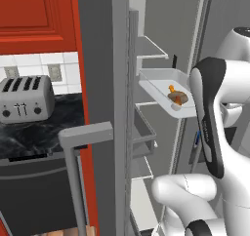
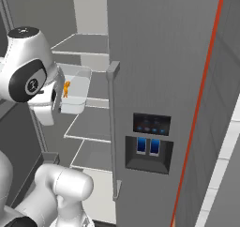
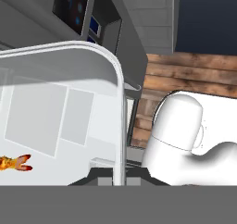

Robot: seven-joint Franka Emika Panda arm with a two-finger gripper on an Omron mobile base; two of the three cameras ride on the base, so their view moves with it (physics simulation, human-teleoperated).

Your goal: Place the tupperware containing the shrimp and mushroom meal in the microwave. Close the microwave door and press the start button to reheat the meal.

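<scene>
The tupperware (image 1: 161, 86) is a pale shallow container held in the air in front of the open fridge's shelves, tilted slightly. The shrimp and mushroom meal (image 1: 177, 97) lies in it as small orange and brown pieces; an orange piece (image 3: 16, 163) shows through the open top in the hand view. My gripper (image 3: 119, 174) is shut on the tupperware's rim (image 3: 121, 126), which runs down between the fingertips. In the right base view the tupperware (image 2: 75, 94) sits just right of my white hand. The microwave and its door are out of view.
The fridge stands open with glass shelves (image 2: 89, 123) behind the container. Its grey door with a dispenser panel (image 2: 150, 144) stands close on the right, and the other door's bar handle (image 1: 78, 152) on the left. A toaster (image 1: 25, 98) sits on the black counter.
</scene>
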